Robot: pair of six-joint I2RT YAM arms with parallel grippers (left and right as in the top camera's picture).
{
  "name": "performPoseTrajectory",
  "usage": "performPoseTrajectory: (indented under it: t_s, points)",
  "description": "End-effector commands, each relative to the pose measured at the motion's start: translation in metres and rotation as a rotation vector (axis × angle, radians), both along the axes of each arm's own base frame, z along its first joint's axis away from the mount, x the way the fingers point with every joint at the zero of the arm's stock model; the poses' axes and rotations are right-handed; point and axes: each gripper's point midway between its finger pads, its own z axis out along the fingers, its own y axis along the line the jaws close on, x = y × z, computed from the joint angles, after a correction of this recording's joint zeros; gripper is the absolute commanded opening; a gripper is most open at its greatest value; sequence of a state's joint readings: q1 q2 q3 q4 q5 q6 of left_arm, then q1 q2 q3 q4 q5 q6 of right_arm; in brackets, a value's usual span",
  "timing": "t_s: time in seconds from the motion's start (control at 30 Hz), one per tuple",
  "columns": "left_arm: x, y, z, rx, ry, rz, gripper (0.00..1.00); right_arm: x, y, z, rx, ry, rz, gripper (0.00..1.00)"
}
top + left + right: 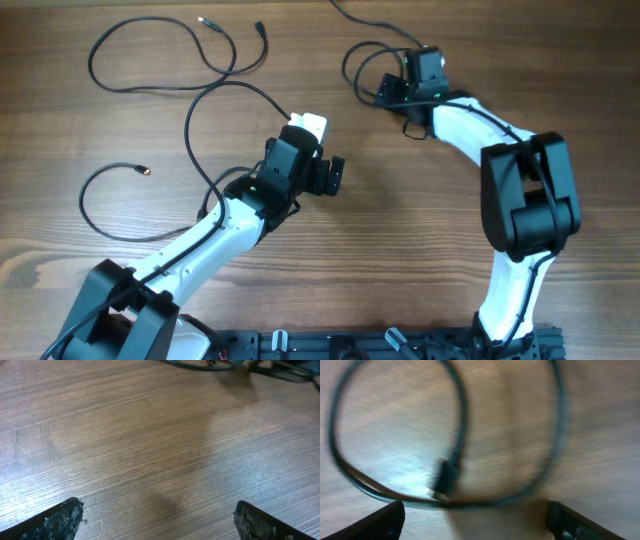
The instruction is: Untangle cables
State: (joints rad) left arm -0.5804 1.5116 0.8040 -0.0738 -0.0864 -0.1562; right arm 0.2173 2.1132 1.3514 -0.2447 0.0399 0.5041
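Three thin black cables lie on the wooden table. One cable [215,60] loops at the far left, with two plug tips near the top edge. A second cable [95,215] curls at the left and runs under my left arm. The third cable [352,62] forms a loop at the top right, beside my right gripper [392,92]. In the right wrist view that blurred loop [460,435] and its plug [444,479] lie just ahead of my open right gripper [475,520]. Bare wood shows between the fingers of my open left gripper [157,520], which hovers mid-table [333,175].
The right arm [525,200] bends over the right side of the table. Along the near edge runs a black mounting rail [380,345]. In the left wrist view the third cable's loop [200,365] shows at the top edge.
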Motion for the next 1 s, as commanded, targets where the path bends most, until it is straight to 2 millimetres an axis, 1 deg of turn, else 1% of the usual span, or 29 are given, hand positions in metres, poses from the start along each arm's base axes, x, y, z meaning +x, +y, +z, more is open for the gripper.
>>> performPoseTrajectory:
  t_s: [0.0, 0.03, 0.1, 0.17, 0.23, 0.37, 0.43, 0.53, 0.97]
  points:
    - [0.009, 0.014, 0.02, -0.013, -0.061, 0.105, 1.0, -0.032, -0.019, 0.003, -0.029, 0.106, 0.04, 0.95]
    - [0.011, 0.018, 0.025, -0.018, -0.076, 0.131, 1.0, -0.033, -0.019, 0.024, -0.034, 0.075, 0.056, 0.99]
    - [0.011, 0.019, 0.039, -0.038, -0.106, 0.137, 1.0, -0.039, -0.019, 0.068, -0.037, 0.021, 0.075, 0.99]
    - [0.01, 0.02, 0.05, -0.053, -0.127, 0.138, 1.0, -0.053, -0.022, 0.113, -0.047, -0.028, 0.098, 1.0]
    - [0.009, 0.02, 0.055, -0.062, -0.138, 0.138, 1.0, -0.069, -0.025, 0.142, -0.043, -0.049, 0.097, 1.0]
    - [0.008, 0.021, 0.052, -0.053, -0.127, 0.137, 1.0, -0.106, -0.032, 0.186, -0.039, -0.07, 0.096, 1.0]
    - [0.004, 0.022, 0.048, -0.041, -0.107, 0.134, 1.0, -0.118, -0.034, 0.199, -0.037, -0.081, 0.096, 1.0]
    - [0.0, 0.025, 0.041, -0.019, -0.079, 0.134, 1.0, -0.128, -0.035, 0.205, -0.035, -0.074, 0.096, 1.0]
    - [-0.001, 0.026, 0.039, -0.014, -0.071, 0.134, 1.0, -0.127, -0.035, 0.203, -0.036, -0.07, 0.096, 1.0]
